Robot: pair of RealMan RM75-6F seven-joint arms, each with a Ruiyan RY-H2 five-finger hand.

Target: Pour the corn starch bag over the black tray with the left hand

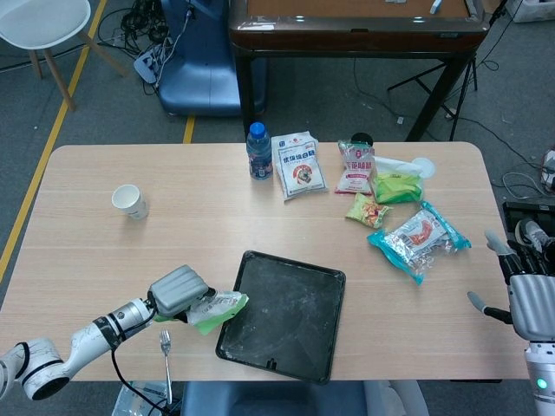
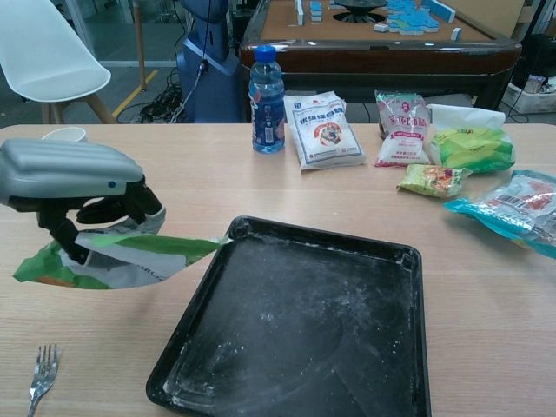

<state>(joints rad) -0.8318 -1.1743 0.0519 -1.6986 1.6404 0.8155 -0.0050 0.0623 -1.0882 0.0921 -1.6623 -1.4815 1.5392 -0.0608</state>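
Note:
My left hand (image 1: 179, 292) (image 2: 74, 182) grips the green and white corn starch bag (image 1: 217, 308) (image 2: 122, 258) and holds it above the table, tipped almost flat. The bag's open end points right and reaches the left rim of the black tray (image 1: 282, 315) (image 2: 300, 321). The tray lies at the table's front centre with a thin dusting of white powder inside. My right hand (image 1: 529, 295) hangs open off the table's right edge, holding nothing.
A fork (image 1: 165, 354) (image 2: 39, 369) lies near the front edge below the bag. A paper cup (image 1: 130, 201) (image 2: 62, 135) stands at the left. A water bottle (image 1: 258, 151) (image 2: 267, 100) and several snack and powder bags (image 1: 297, 163) (image 2: 326, 129) line the back and right.

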